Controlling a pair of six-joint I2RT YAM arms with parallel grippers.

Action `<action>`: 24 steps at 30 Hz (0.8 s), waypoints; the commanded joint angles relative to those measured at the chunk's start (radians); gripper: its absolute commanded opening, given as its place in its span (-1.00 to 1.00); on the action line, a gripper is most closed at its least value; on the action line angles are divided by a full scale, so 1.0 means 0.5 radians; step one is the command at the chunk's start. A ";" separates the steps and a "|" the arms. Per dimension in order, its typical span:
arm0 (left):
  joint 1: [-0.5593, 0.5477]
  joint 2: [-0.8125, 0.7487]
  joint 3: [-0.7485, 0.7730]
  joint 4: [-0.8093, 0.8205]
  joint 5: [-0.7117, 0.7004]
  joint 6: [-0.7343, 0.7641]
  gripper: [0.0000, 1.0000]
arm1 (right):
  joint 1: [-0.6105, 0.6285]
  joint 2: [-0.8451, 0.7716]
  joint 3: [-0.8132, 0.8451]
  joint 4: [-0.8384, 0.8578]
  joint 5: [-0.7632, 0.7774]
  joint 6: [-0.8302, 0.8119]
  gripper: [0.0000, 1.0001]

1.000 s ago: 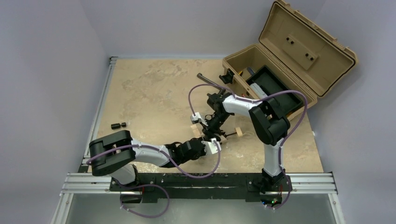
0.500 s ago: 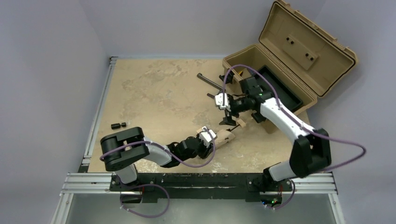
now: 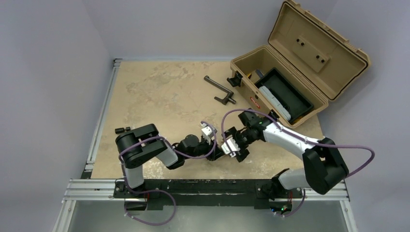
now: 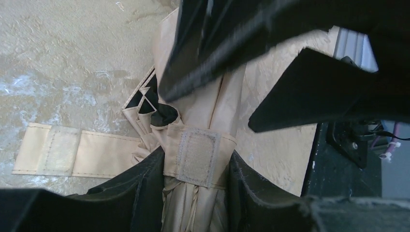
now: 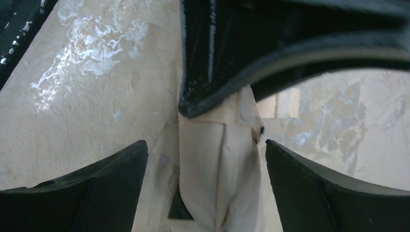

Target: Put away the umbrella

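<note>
The umbrella [image 4: 196, 159] is a folded bundle of beige fabric lying on the table near the front edge. My left gripper [image 4: 196, 166] is shut on the bundle at its velcro tab. The loose beige strap [image 4: 72, 152] lies flat behind the bundle. My right gripper [image 5: 205, 162] is open, with its fingers [image 5: 101, 179] on either side of the umbrella's fabric [image 5: 220, 169], not touching it. In the top view the left gripper [image 3: 216, 151] and the right gripper [image 3: 235, 147] meet over the umbrella and hide most of it. The handle is not clearly in view.
A tan hard case [image 3: 241, 65] stands open at the back right with a dark tray inside. A dark L-shaped bar [image 3: 218, 90] lies just left of it. A small black part [image 3: 121, 129] lies near the table's left edge. The black front rail [image 4: 338, 193] is close by.
My right arm has swung from beside the case down to the front, and its open gripper is now over the umbrella. My left arm has shifted a little with the bundle still held.
</note>
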 commanded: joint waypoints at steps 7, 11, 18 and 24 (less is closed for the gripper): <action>0.080 0.332 -0.140 -0.867 0.358 -0.307 -1.00 | 0.195 0.248 -0.063 0.412 0.520 0.499 -0.48; 0.123 0.182 -0.148 -0.801 0.314 -0.424 -0.54 | 0.238 0.349 -0.015 0.317 0.508 0.633 -0.91; 0.172 -0.660 0.074 -1.528 -0.141 -0.183 0.87 | 0.240 0.883 0.402 -0.046 0.491 1.050 -0.98; 0.172 -1.368 0.079 -2.090 -0.748 0.027 1.00 | 0.230 1.195 0.536 -0.076 0.424 1.287 -1.00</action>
